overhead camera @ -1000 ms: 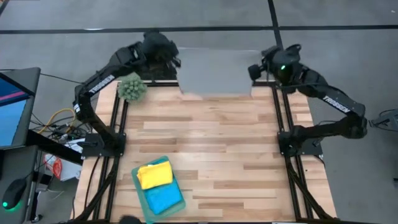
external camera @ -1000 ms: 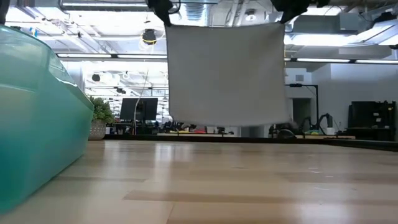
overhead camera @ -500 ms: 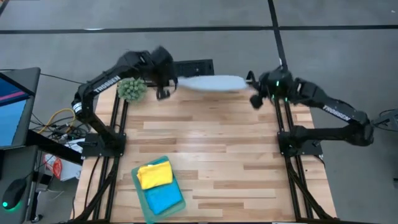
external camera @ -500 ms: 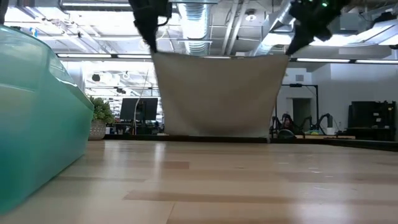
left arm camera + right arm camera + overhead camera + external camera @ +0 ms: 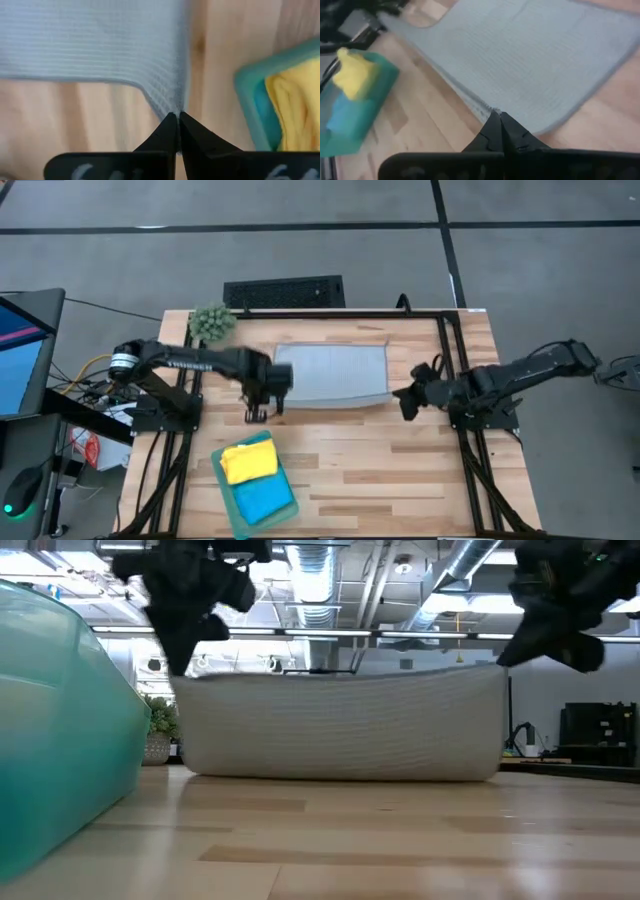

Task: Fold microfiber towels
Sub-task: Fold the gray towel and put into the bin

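A light grey microfiber towel (image 5: 330, 373) stretches across the table's middle between my two grippers. Its far part lies on the wood, and its near edge (image 5: 340, 675) is held up off the table. My left gripper (image 5: 268, 395) is shut on the near left corner. My right gripper (image 5: 408, 398) is shut on the near right corner. A yellow towel (image 5: 248, 462) and a bright blue towel (image 5: 264, 500) lie in a teal bin (image 5: 228, 502) by the near edge. My left gripper pinches the grey towel's near left corner (image 5: 172, 107) between its two shut fingers, from above, pointing down. That corner is raised and the cloth slopes away from it to the table. My right gripper pinches the near right corner (image 5: 487, 106) between its shut fingers, slanting down from the table's right side. The near edge runs almost straight between the two holds, with little sag.
A fuzzy green plant ball (image 5: 211, 323) sits at the far left corner. A black keyboard (image 5: 284, 291) lies just beyond the far edge. Bare wood (image 5: 380, 470) stretches from the towel to the near edge, right of the bin.
Both grippers have come down and toward the near edge from beyond the table's far edge, still shut on the towel's corners. The left has tipped until it points down. The towel, which hung full length, now has its lower part laid on the table.
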Controlling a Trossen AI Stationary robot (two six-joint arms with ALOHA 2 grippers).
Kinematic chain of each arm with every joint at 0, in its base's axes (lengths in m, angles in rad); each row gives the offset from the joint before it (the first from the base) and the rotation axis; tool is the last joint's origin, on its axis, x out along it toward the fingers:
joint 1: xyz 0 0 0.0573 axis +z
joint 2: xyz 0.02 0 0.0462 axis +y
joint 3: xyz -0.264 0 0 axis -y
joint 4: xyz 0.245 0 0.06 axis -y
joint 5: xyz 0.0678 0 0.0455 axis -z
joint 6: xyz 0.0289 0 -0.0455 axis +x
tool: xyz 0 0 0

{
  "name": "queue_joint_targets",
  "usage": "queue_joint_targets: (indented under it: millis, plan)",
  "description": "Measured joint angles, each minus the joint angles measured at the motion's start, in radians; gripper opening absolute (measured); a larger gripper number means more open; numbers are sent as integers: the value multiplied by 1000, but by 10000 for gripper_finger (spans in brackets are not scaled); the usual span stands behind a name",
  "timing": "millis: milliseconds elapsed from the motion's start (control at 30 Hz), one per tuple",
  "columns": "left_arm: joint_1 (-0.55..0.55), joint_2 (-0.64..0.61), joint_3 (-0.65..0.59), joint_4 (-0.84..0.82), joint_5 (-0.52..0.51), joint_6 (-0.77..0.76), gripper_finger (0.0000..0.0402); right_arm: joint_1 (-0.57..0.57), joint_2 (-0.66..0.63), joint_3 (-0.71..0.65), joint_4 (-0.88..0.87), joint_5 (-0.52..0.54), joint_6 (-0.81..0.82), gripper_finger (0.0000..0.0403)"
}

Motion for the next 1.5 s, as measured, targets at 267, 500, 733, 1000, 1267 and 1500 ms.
queue_joint_targets:
  millis: [267,500,733,1000,1267,1500]
  plan:
    - [-86,0,-129,105,-234,-149,0,-1,121,-2,-44,94,198,0]
    - [10,0,-132,140,-390,-84,0,-240,191,39,-21,94,45,0]
    - [156,0,-132,290,-391,3,0,-524,196,67,17,16,-201,0]
    - [272,0,-132,324,-349,27,0,-667,252,67,70,-109,-331,0]
    - [297,1,-132,299,-241,-4,0,-638,412,67,162,-161,-350,0]
    - [314,1,-132,381,-288,37,0,-655,472,67,170,-160,-350,0]
